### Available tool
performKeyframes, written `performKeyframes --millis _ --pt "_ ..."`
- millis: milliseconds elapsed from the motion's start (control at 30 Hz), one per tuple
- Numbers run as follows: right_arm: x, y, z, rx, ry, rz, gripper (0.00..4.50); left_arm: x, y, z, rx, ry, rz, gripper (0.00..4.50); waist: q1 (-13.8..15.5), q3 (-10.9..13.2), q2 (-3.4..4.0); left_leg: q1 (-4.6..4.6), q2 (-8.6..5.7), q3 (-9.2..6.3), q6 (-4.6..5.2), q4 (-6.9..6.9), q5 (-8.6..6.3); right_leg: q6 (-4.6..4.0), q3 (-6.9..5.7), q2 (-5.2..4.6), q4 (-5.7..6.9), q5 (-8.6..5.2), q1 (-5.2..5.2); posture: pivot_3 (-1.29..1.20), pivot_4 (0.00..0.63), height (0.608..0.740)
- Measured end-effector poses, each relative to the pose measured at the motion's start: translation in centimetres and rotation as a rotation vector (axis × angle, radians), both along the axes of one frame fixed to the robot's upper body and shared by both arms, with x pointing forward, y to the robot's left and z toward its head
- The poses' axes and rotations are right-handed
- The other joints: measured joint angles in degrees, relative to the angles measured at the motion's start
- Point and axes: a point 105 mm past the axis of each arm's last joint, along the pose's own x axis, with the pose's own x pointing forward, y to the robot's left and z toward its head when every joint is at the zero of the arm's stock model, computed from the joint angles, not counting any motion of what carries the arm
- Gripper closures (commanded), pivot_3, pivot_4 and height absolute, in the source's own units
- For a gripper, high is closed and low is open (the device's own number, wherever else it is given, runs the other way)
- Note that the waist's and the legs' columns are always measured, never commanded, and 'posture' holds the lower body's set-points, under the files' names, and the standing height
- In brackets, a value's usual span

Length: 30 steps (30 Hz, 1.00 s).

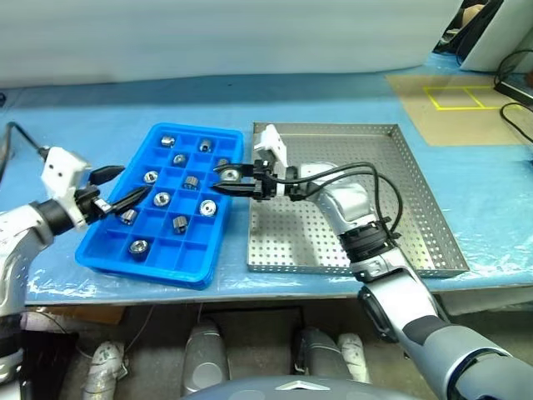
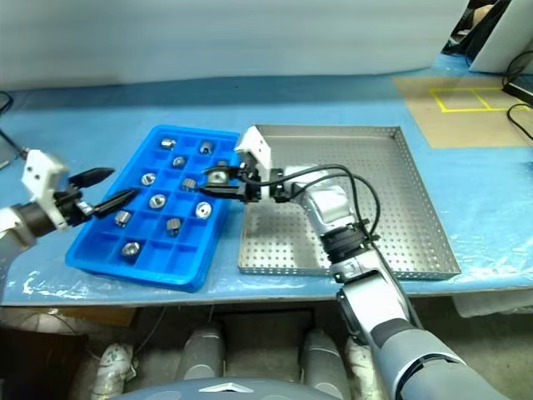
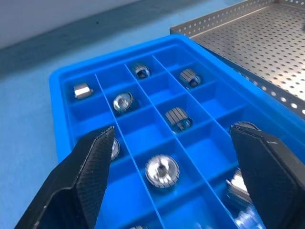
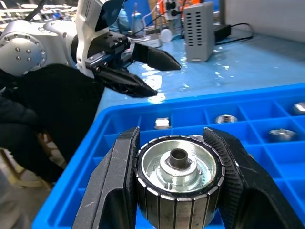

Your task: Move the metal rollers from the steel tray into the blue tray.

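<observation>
The blue tray [image 1: 100, 250] lies at the left, and several metal rollers [image 1: 162, 198] sit in its square compartments. To its right is the steel tray [image 1: 400, 192]; the part of its perforated floor that my arm does not cover is bare. My right gripper [image 1: 219, 182] reaches level across the steel tray's left rim to the blue tray's right edge. It is shut on one metal roller [image 4: 178, 176], held between both fingers [image 4: 112, 191] with the hole facing the camera. My left gripper [image 1: 123, 187] hovers open over the blue tray's left side, with nothing between its fingers [image 3: 81, 181].
Both trays rest on a blue-covered table whose front edge [image 1: 250, 292] is close below them. At the back right lies a brown board [image 1: 466, 104] with yellow tape, and cables [image 1: 516, 92] lie at the right edge. A grey box [image 4: 200, 28] stands beyond the left arm.
</observation>
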Motion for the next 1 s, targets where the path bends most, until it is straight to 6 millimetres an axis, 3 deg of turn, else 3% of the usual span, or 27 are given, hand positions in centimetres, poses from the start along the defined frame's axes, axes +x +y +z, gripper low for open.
performKeyframes --millis 200,333,533,767,900,1000 --pt "-0.8 0.9 -3.7 -0.094 0.194 0.075 2.81 -4.6 -2.5 -2.6 -0.043 0.152 -0.114 0.44 1.9 0.0 0.03 -0.02 0.2 -0.23 -0.21 -0.3 0.12 -0.26 -0.16 0.06 0.01 -0.17 -0.02 0.38 0.15 0.74" --pt "-1.5 1.0 -5.0 -0.138 0.31 0.111 2.81 -6.0 -3.5 -3.0 -0.085 0.189 -0.16 0.44 2.9 0.1 0.1 -0.01 0.44 -0.45 -0.44 -0.39 0.25 -0.37 -0.43 0.18 0.07 -0.24 0.03 0.39 0.15 0.74" --pt "-2.8 2.6 -5.4 -0.147 0.419 0.155 2.81 -5.2 -3.7 -2.6 -0.099 0.15 -0.128 0.44 3.7 0.1 0.17 0.04 0.52 -0.57 -0.56 -0.43 0.32 -0.38 -0.49 0.25 0.12 -0.25 0.08 0.37 0.15 0.74" --pt "-4.1 4.0 -3.9 -0.141 0.512 0.225 2.81 -4.0 -4.2 -2.9 -0.12 0.142 -0.118 0.44 3.7 0.1 0.11 0.01 0.54 -0.66 -0.87 -0.43 0.5 -0.38 -0.58 0.29 0.11 -0.25 0.09 0.34 0.15 0.74" --pt "-4.4 4.4 -4.7 -0.183 0.515 0.215 2.81 -3.1 -3.8 -2.9 -0.121 0.135 -0.098 0.44 3.6 0.1 0.1 0.01 0.54 -0.68 -0.93 -0.43 0.54 -0.38 -0.61 0.28 0.12 -0.24 0.1 0.33 0.15 0.74" --pt "-4.5 4.6 -4.8 -0.188 0.507 0.216 1.84 -2.9 -4.2 -2.9 -0.121 0.134 -0.111 0.44 3.6 0.0 0.08 0.02 0.54 -0.7 -0.95 -0.43 0.55 -0.38 -0.63 0.28 0.12 -0.24 0.13 0.33 0.15 0.74"
